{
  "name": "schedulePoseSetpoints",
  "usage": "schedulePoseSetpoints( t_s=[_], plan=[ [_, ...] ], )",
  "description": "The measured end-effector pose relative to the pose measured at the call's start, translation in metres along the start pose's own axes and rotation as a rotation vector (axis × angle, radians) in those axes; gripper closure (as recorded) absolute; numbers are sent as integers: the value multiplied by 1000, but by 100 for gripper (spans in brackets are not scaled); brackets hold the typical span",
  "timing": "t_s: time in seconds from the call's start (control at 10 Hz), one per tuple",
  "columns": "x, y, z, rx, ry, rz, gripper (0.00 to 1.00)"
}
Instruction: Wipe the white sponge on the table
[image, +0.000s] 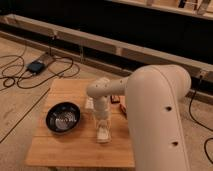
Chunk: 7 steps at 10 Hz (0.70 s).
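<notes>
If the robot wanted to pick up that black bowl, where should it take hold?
Probably by the rim. The black bowl sits upright and open on the table, left of the gripper, so coming down from above over its near or right edge looks simplest. The round body seems too wide to span, but its thin rim offers a lip to pinch.

Setting: a test bay or robotics lab, not a home. Floor (20, 107) is bare, worn concrete. Black cables (15, 75) trail loose across it to a small dark box (36, 66) lying on the floor. A long low rail (125, 50) runs along a dark back wall, light-coloured and industrial in look. One small wooden plank worktop (60, 145) stands alone on the floor, with a black bowl (63, 117) on it. A large white robot arm (160, 120) reaches over it, its pincer (102, 132) down at the worktop surface.
</notes>
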Motion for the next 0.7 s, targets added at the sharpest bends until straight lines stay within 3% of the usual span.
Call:
schedulePoseSetpoints(
  t_s=[0.4, 0.7],
  plan=[
    [5, 4, -14, 92, -59, -53, 20],
    [10, 10, -21, 108, -78, -75, 20]
  ],
)
